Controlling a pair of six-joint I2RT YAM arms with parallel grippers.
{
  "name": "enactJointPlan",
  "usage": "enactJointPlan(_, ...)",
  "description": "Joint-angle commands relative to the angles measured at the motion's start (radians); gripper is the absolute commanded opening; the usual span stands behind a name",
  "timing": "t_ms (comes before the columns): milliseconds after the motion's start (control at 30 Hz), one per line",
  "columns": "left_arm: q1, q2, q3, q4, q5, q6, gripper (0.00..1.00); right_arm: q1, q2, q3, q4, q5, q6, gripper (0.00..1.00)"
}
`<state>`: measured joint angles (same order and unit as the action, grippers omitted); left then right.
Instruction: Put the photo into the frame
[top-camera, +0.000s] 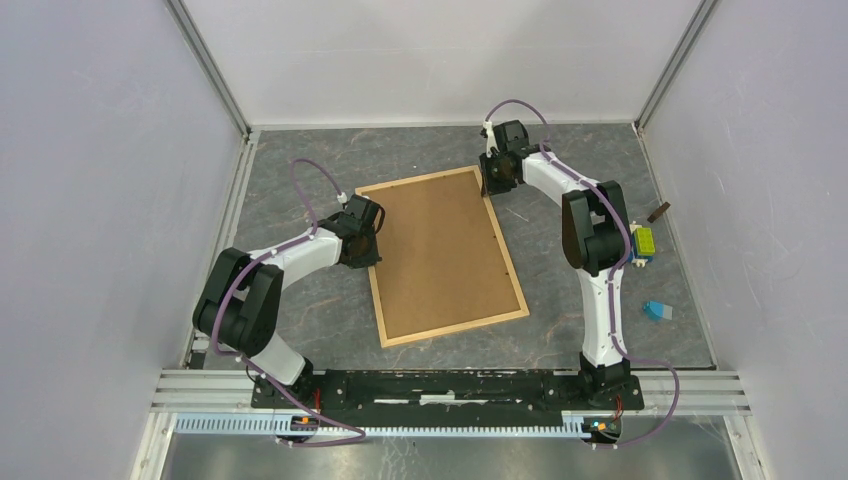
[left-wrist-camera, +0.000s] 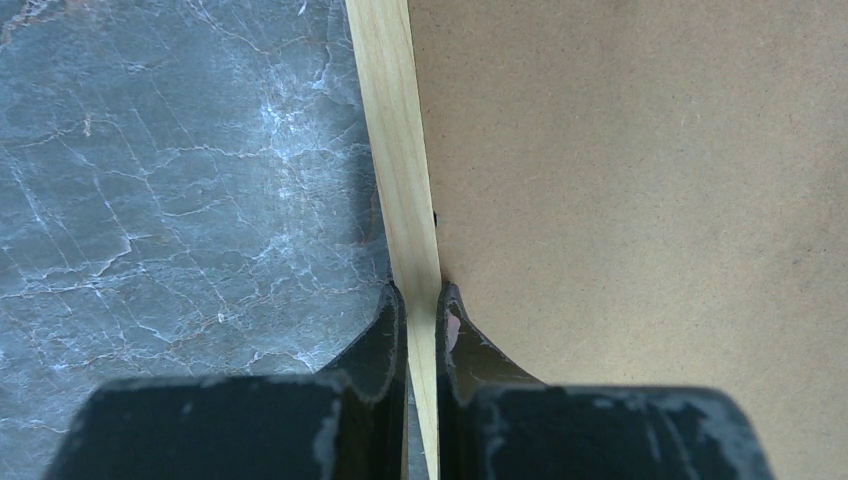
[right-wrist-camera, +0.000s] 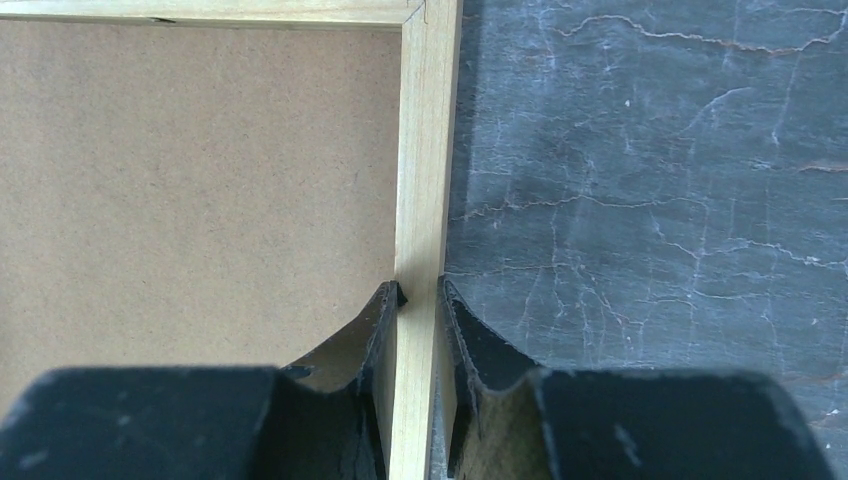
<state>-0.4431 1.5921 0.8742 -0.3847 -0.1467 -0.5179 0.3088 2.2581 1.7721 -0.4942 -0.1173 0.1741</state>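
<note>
The frame (top-camera: 455, 327), thin light wood, lies on the grey marbled table with a plain brown backing board (top-camera: 440, 250) filling it. The photo is hidden. My left gripper (top-camera: 372, 240) is shut on the frame's left rail (left-wrist-camera: 400, 150), one finger on the table side and one over the board, as the left wrist view shows at the gripper (left-wrist-camera: 422, 300). My right gripper (top-camera: 490, 185) is shut on the right rail (right-wrist-camera: 425, 150) just short of the far right corner, its fingers straddling the wood at the gripper (right-wrist-camera: 420, 295).
To the right of the right arm lie a yellow-green block (top-camera: 644, 243), a small blue piece (top-camera: 657, 311) and a small brown item (top-camera: 658, 212). A thin stick (top-camera: 516, 213) lies beside the frame's right rail. Enclosure walls close in the table on three sides.
</note>
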Motion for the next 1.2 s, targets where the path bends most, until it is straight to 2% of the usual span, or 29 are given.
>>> enactJointPlan(0, -0.028, 0.031, -0.024, -0.003, 0.049, 0.068, 0.02, 0.002, 0.023, -0.037, -0.066, 0.000, -0.007, 0.24)
enactJointPlan(200, -0.028, 0.028, -0.026, -0.004, 0.049, 0.068, 0.02, 0.001, 0.013, 0.065, -0.129, 0.044, -0.016, 0.25)
enactJointPlan(467, -0.028, 0.030, -0.027, -0.005, 0.052, 0.068, 0.02, 0.010, 0.018, -0.066, -0.069, 0.039, -0.013, 0.24)
enactJointPlan(767, -0.028, 0.030, -0.026, -0.004, 0.051, 0.071, 0.02, 0.020, 0.125, 0.061, -0.131, 0.082, -0.017, 0.24)
enactJointPlan(1167, -0.029, 0.042, -0.015, -0.009, 0.053, 0.079, 0.02, 0.046, 0.237, 0.104, -0.201, -0.024, -0.040, 0.32)
